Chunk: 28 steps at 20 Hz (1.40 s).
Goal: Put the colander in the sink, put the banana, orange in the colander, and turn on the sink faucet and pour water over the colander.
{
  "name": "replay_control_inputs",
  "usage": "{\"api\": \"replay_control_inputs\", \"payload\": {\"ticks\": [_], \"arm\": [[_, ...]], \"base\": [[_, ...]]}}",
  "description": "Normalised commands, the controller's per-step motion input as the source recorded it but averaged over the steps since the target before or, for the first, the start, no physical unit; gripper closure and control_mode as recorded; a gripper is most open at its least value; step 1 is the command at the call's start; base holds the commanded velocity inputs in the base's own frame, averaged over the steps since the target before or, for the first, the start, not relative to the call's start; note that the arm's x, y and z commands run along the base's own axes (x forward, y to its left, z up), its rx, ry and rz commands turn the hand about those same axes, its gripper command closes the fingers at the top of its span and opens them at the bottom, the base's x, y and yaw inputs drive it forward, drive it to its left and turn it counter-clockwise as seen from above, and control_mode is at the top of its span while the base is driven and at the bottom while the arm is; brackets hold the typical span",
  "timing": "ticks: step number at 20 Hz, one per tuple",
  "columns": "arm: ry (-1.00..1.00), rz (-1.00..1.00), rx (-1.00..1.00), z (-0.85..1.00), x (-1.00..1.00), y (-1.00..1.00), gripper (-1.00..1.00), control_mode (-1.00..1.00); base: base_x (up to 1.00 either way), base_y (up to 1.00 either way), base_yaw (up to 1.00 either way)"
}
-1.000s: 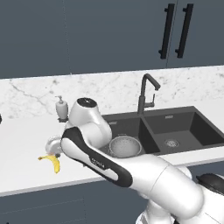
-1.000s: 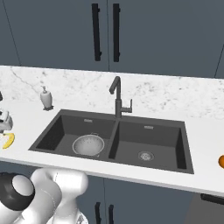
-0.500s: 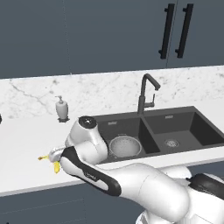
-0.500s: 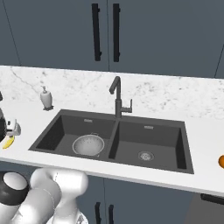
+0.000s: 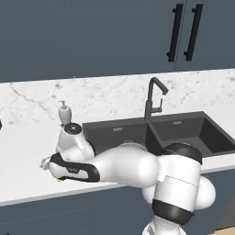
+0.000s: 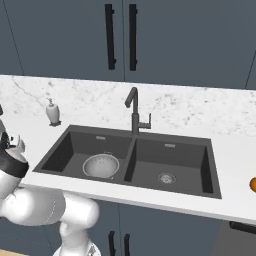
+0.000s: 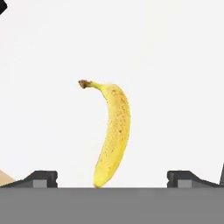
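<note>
Kitchen: marble-look counter (image 6: 210,112), dark double sink (image 6: 132,157) with faucet (image 6: 136,112), cabinets (image 6: 120,35), soap dispenser (image 6: 52,112).

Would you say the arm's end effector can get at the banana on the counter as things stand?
Probably yes: the open end effector hangs over the banana, its fingertips either side, nothing between them.

The colander (image 6: 101,165), a silver perforated bowl, sits upright in the left basin of the dark double sink (image 6: 172,145). The dark faucet (image 6: 135,111) stands behind the divider, spout pointing forward over it. The banana (image 7: 113,133), yellow and speckled, lies flat on the white counter. The orange (image 6: 253,184) rests on the counter right of the sink
</note>
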Motion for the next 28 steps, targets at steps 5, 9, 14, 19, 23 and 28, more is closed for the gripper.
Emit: {"api": "replay_control_inputs", "payload": {"ticks": [5,9,14,19,23,28], "arm": [[0.09,0.0,-0.12,-0.35,0.34,0.11,-1.0,-1.0],[0.02,0.0,-0.05,-0.48,0.29,0.0,-1.0,-1.0],[0.0,0.0,-0.02,-0.75,0.03,0.02,-1.0,-1.0],[0.0,0.0,0.0,-0.65,0.0,0.0,-1.0,-1.0],[0.0,0.0,0.0,-0.51,0.0,0.0,-1.0,-1.0],[0.0,-0.04,0.01,-0.53,0.0,-0.08,1.0,-1.0]], "base": [[0.0,0.0,0.0],[0.0,0.0,0.0],[0.0,0.0,0.0],[0.0,0.0,0.0],[0.0,0.0,0.0],[0.0,0.0,0.0]]}}
